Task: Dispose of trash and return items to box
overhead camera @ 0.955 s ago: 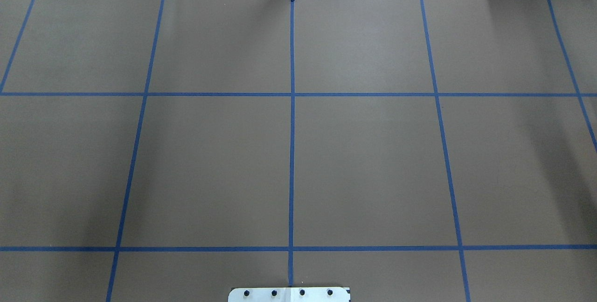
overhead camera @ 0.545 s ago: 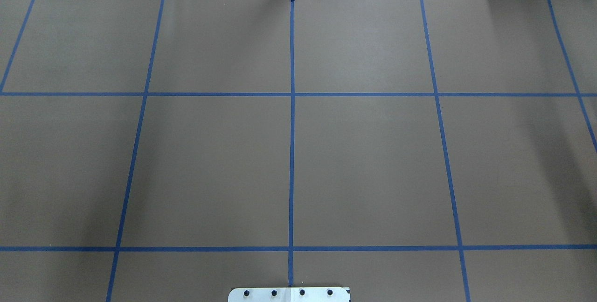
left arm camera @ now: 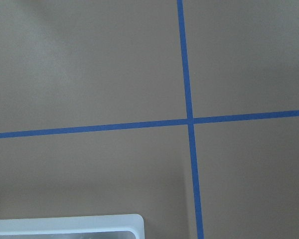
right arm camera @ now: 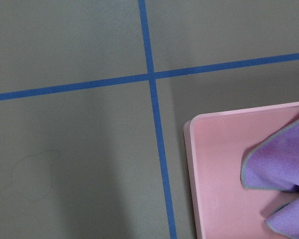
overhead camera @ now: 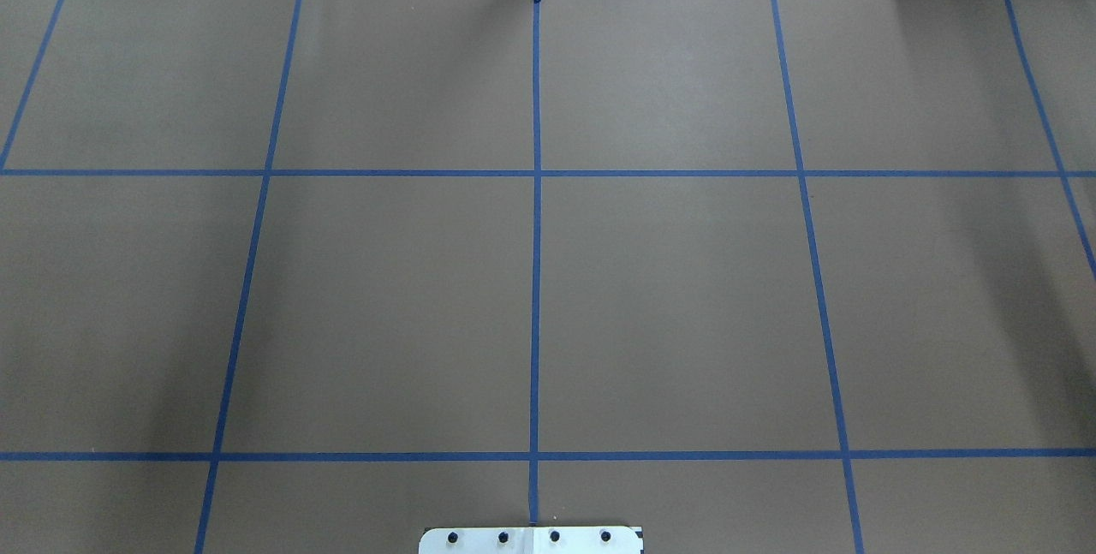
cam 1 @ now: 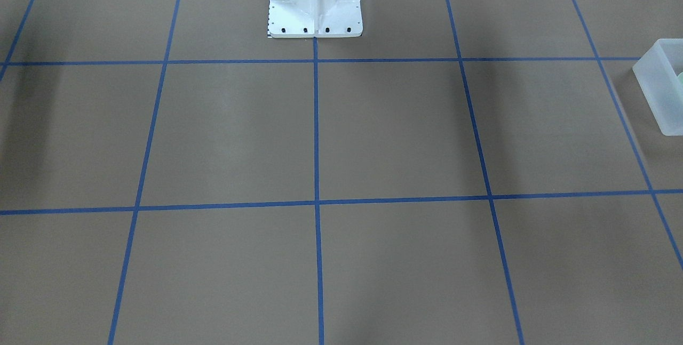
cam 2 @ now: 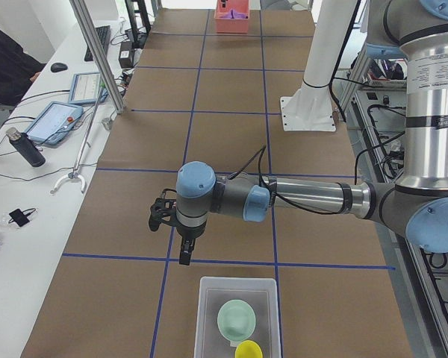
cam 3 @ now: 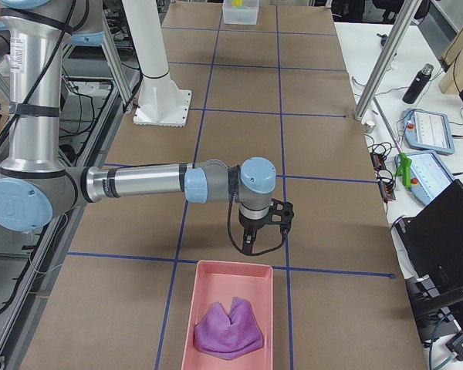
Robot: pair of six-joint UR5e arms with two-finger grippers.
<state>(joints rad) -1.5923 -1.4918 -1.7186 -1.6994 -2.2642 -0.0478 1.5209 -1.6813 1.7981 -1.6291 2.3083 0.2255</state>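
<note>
The surface is brown paper ruled into squares by blue tape [overhead camera: 536, 280]. Seen from overhead, it looks just as it did a second ago: nothing has moved or come into that view, and only the white base plate [overhead camera: 531, 540] breaks the paper.

You will find the box [cam 2: 237, 283] at the robot's left end of the surface. It is frosted white with straight walls and rounded corners, it stands open side up, and its walls run square to the tape. Every view cuts it off, so you cannot tell which way its long axis runs. Inside the box the mint bowl [cam 2: 236, 321] sits mouth up. The yellow cup [cam 2: 248, 349] is just beside the bowl, on the side farther from the left tool, and is clipped by the frame.

The left tool [cam 2: 185, 252] hangs over the paper near the box, beyond its wall, with its fingers pointing down. You cannot tell whether they are apart or together.

At the far end from the box, a pink tray [cam 3: 216, 271] holds a crumpled purple cloth [cam 3: 230, 327]. The right tool [cam 3: 247, 240] hangs just short of the tray, pointing down, and you cannot tell how its fingers stand either.
</note>
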